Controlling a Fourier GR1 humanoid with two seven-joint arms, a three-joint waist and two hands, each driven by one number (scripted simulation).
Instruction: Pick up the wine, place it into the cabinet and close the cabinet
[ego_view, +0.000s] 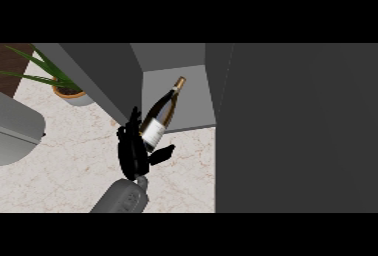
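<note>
The wine bottle (164, 107) is dark with a white label and a gold neck. It leans with its neck pointing up and right into the open cabinet (190, 102), over the pale grey shelf. My left hand (133, 152) is open at the bottle's lower part at the cabinet's front edge, fingers on the left side and thumb on the right. The bottle's base shows between the fingers and the thumb. My right hand does not show.
A wide dark cabinet door (295, 125) fills the right half of the view. A grey panel (96, 75) flanks the opening on the left. A potted plant (68, 90) and a rounded grey appliance (15, 130) stand on the marble counter (74, 170) at the left.
</note>
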